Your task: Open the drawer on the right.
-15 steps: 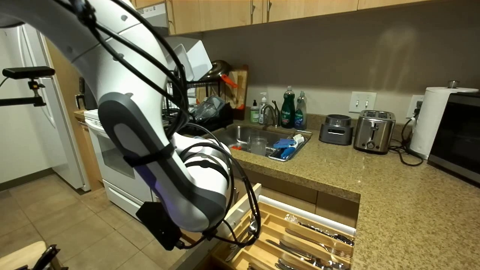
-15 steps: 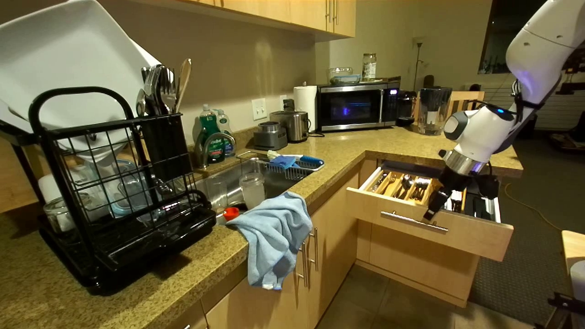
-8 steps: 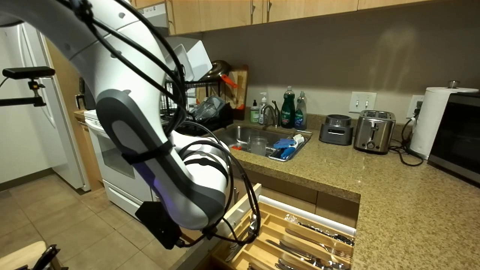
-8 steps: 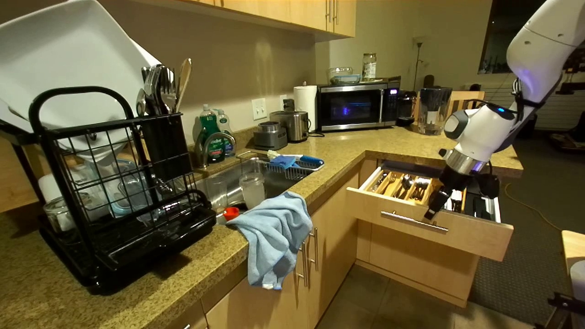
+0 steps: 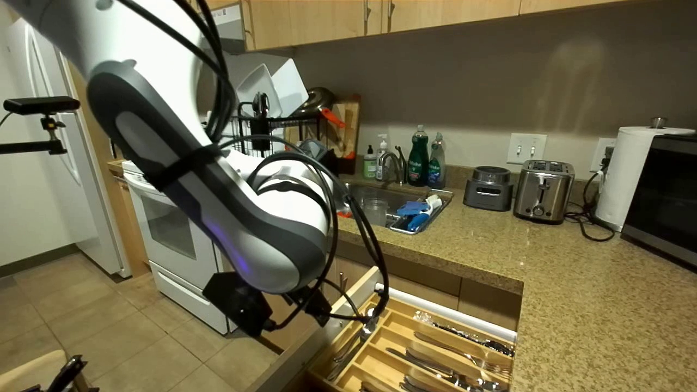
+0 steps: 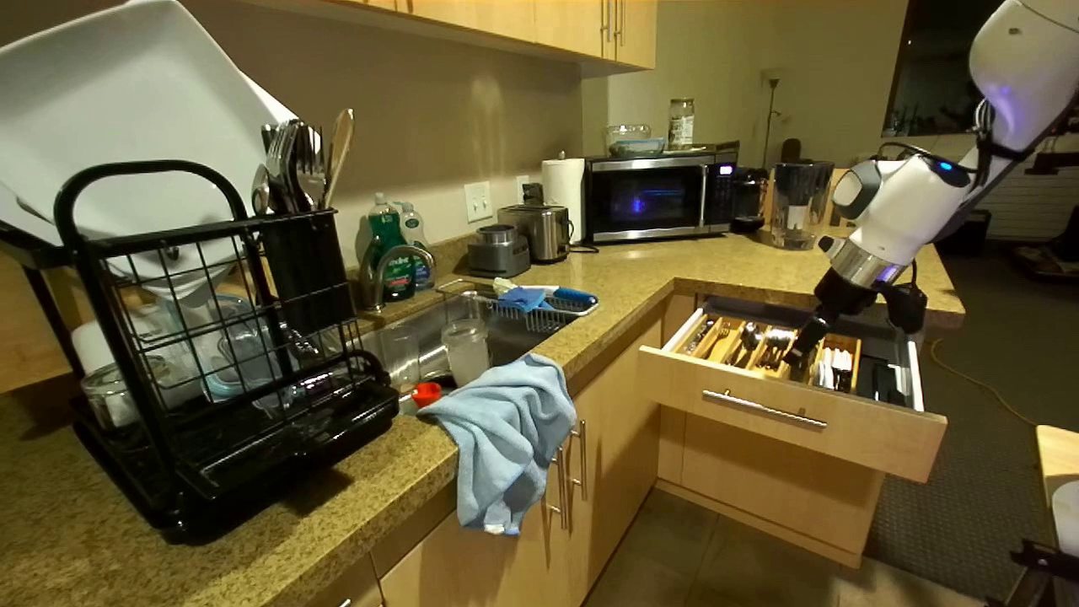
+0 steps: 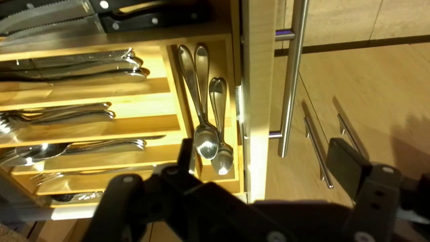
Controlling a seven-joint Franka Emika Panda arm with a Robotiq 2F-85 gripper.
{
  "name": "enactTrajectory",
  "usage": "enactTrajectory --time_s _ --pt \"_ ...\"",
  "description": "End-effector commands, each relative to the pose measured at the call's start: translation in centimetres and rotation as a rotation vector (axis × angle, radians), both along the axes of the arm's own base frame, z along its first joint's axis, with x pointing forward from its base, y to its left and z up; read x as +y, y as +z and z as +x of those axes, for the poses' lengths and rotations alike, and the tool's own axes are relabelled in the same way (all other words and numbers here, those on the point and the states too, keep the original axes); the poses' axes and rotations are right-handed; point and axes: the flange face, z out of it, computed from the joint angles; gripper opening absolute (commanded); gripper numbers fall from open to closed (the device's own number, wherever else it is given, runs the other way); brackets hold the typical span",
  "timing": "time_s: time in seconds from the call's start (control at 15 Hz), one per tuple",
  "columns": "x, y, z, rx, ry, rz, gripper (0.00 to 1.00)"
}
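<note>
Light-wood drawer [image 6: 801, 432], standing open, beneath the tool [image 7: 265, 156], 2 jaws spread wide

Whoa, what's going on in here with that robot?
A robot arm is at the wooden drawer, which is already pulled open, so you can see spoons and knives inside. Its black tool hangs open near the drawer's front, gripping nothing; the bar handle is free too. So the opening looks done.
</note>
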Motion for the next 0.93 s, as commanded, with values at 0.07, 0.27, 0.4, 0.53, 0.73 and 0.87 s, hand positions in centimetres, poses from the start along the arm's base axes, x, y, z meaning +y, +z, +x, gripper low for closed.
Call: enactTrajectory --time_s 0.07,0.27,0.4,0.53,0.73,0.87 --pt "2.2 2.2 0.1 -0.046 0.03 0.015 1.0" --pt "4.3 3.0 1.6 -0.082 0.06 0.054 1.0" --pt "5.4 3.5 2.5 -0.105 0.071 0.079 1.0" --pt "6.1 4.2 3.3 -0.127 0.086 0.094 1.0" --pt "6.6 5.2 4.1 -0.155 0.103 0.099 1.0" --pt "7.0 5.3 4.1 -0.153 0.107 0.099 1.0"
